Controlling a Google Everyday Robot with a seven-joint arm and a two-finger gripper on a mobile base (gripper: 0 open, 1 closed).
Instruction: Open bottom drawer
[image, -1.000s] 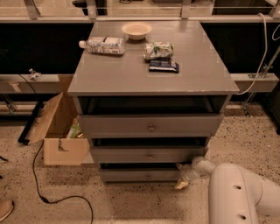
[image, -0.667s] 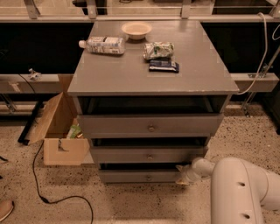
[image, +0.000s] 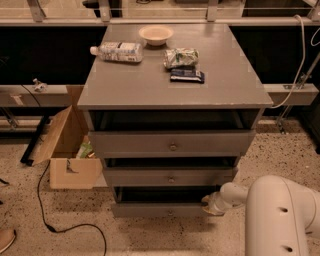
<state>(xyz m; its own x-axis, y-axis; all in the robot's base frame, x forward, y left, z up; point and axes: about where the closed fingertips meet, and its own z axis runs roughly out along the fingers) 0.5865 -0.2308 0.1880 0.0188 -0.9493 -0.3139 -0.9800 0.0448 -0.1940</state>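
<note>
The bottom drawer (image: 160, 210) is the lowest grey front of the cabinet, with a small round knob (image: 170, 213) at its centre. A dark gap shows above it. My gripper (image: 210, 204) sits at the drawer's right end, touching its right corner, at the end of my white arm (image: 280, 215) that comes in from the lower right. The middle drawer (image: 170, 177) and the wide top drawer (image: 172, 144) stand above it.
On the cabinet top (image: 125, 85) lie a bowl (image: 155, 34), a plastic bottle (image: 116, 51), a snack bag (image: 181, 57) and a dark packet (image: 187, 75). An open cardboard box (image: 65, 150) stands on the floor at the left, with a black cable (image: 45, 215) beside it.
My arm and gripper have shifted slightly up and right along the bottom drawer's right end. The drawer front has come out a little further.
</note>
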